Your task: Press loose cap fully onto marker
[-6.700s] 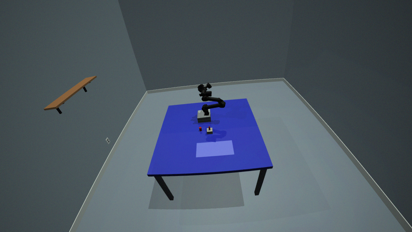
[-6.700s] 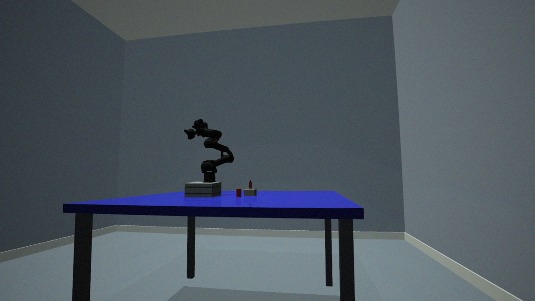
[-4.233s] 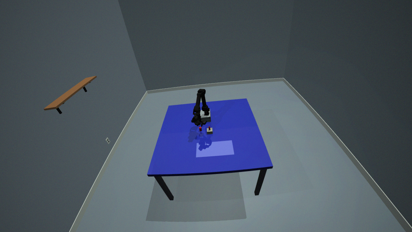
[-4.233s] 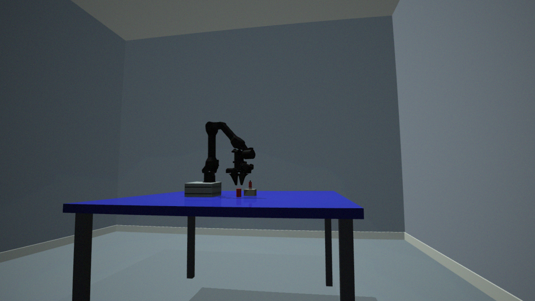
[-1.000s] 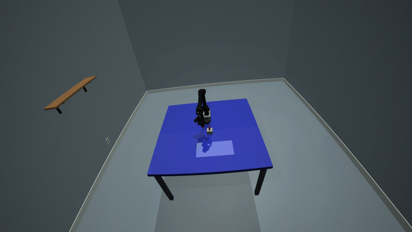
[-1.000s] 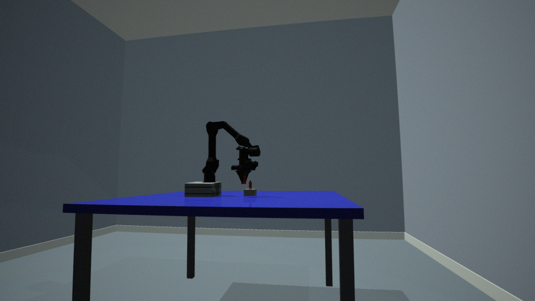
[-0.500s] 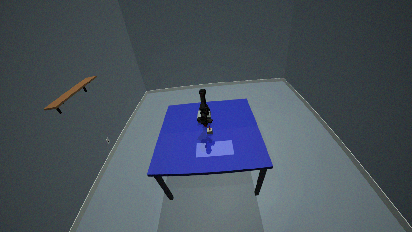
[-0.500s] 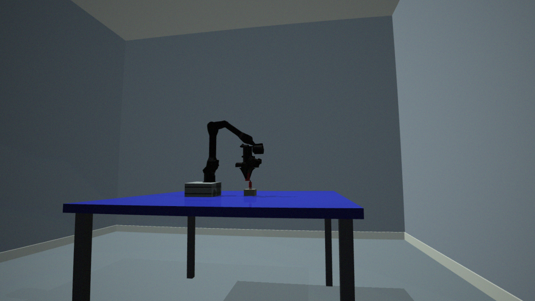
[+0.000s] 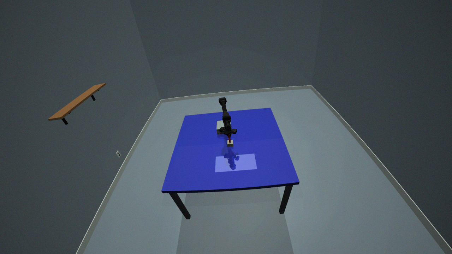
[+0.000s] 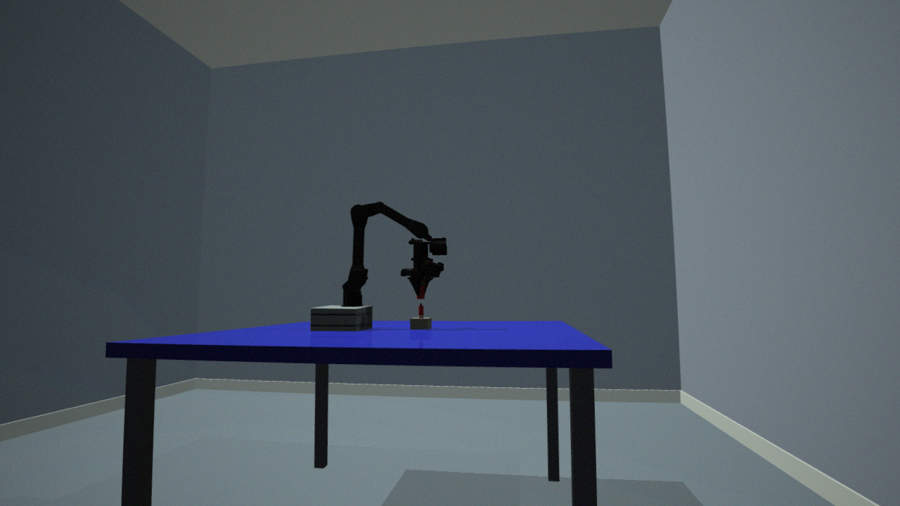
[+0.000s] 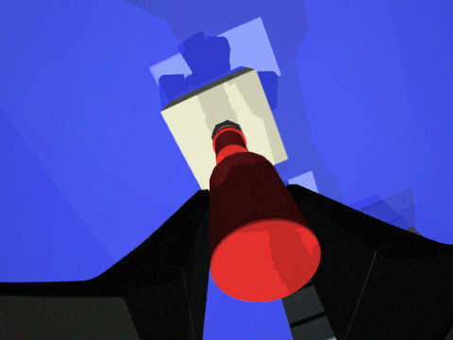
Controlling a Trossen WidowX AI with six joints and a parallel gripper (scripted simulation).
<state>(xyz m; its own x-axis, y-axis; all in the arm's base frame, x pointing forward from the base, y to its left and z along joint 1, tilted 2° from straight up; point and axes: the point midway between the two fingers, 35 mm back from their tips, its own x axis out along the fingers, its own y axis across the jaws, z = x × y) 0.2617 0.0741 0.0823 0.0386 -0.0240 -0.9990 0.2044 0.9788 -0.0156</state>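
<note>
1. Red was the colour of the tapered, round plastic-looking cap (image 9: pixel 229 135) (image 10: pixel 420 292) (image 11: pixel 255 208), gripped between the 2 fingers of the black parallel-jaw claw (image 9: pixel 229 135) (image 10: pixel 420 295) (image 11: pixel 247 196), which stood partly open around it.
2. Below it, the slim red marker (image 9: pixel 229 140) (image 10: pixel 420 310) (image 11: pixel 230 144) stood upright in the square cream holder block (image 9: pixel 230 144) (image 10: pixel 420 324) (image 11: pixel 189 127); from the side I saw a small gap between cap and marker.
3. So the cap was picked up and, I judged, roughly lined up; lowering, pressing until it clicked, letting go and backing away were left.
4. The block sat on a glossy blue rectangular table (image 9: pixel 195 167) (image 10: pixel 352 355) (image 11: pixel 61 142) with dark legs, a pale patch of light lying across its top.
5. Around us were grey-blue walls, a pale floor and 1 orange-brown wooden shelf (image 9: pixel 77 101).
</note>
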